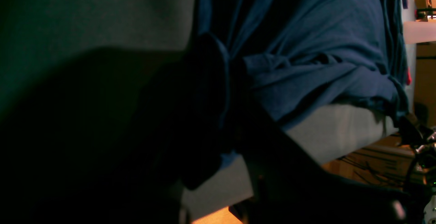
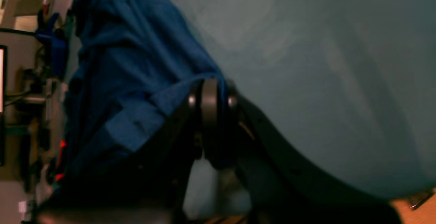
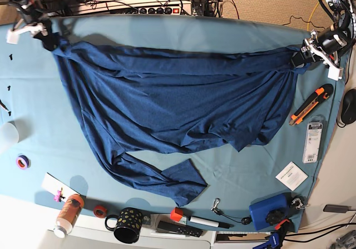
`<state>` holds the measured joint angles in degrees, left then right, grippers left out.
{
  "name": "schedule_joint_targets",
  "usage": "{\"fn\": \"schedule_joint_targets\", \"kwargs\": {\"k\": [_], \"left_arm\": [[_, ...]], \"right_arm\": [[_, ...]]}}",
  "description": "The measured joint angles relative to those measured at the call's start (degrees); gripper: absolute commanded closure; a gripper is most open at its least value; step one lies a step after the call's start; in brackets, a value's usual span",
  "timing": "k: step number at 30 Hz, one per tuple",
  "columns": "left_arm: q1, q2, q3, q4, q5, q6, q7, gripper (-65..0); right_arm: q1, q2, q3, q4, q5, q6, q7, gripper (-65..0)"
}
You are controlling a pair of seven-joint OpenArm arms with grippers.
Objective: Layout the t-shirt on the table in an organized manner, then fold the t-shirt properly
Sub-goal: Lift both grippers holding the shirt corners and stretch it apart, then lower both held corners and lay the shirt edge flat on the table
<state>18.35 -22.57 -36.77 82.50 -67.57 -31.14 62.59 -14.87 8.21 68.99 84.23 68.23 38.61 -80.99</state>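
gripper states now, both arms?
Left gripper: shut on the t-shirt.
Right gripper: shut on the t-shirt.

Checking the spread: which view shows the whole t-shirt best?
The base view: the whole t-shirt lies stretched across the table, one sleeve folded below. Each wrist view shows part of the t-shirt, pinched at its gripper: left, right.

- We see the t-shirt point(image 3: 167, 101) in dark heathered navy.
- We see the table point(image 3: 245, 174) covered in plain light teal.
- We note a black mug point(image 3: 127, 225) with yellow dots.
- We note an orange-and-black utility knife point(image 3: 307, 106).
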Motion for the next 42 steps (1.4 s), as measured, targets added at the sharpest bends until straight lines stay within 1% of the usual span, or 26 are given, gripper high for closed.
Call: {"fn": "schedule_joint_targets", "kwargs": {"k": [2,5,7,10,21,27,31,33,37,42], "left_arm": [[0.00,-0.11,0.00,0.00,0.00,0.00,0.02,0.0],[0.00,-0.20,0.00,0.24,0.02,0.02,0.42,0.0],[0.00,-0.20,0.00,0.42,0.04,0.02,0.63,0.0],[0.02,-0.22,0.00,1.03,0.04,0.02,2.40,0.0],[2.62,-0.39,0.00,3.93,0.42,0.02,3.02,0.0],[2.73,-3.54,-1.03,3.93,0.44,0.02,3.67,0.0],[2.82,-5.05,-2.05,3.93,0.44,0.02,3.87,0.0],[2.89,-5.11,-2.05,3.93,0.44,0.02,3.87,0.0],[3.04,-5.07,-2.05,3.93,0.44,0.00,4.50,0.0],[5.22,-5.07,-2.05,4.02,0.44,0.00,4.90,0.0]], "right_arm": [[-0.92,1.11,0.02,0.02,0.26,0.00,-0.02,0.0],[-1.49,1.66,0.02,0.02,0.22,0.00,-0.04,0.0],[-1.49,1.77,0.00,0.02,0.26,0.00,-0.02,0.0],[-1.49,1.79,0.00,0.02,0.26,0.00,0.00,0.0],[-2.99,1.81,0.00,0.02,0.48,0.00,0.00,0.0],[-3.08,2.19,0.00,0.02,0.46,0.02,-0.02,0.0],[-3.06,3.65,0.00,0.02,0.37,0.02,-0.24,0.0],[-3.06,4.26,0.00,0.02,0.44,0.02,-0.24,0.0],[-3.08,4.26,0.00,0.02,0.00,0.02,-0.26,0.0],[-3.21,4.28,0.00,0.02,0.02,0.02,-0.24,0.0]]}}
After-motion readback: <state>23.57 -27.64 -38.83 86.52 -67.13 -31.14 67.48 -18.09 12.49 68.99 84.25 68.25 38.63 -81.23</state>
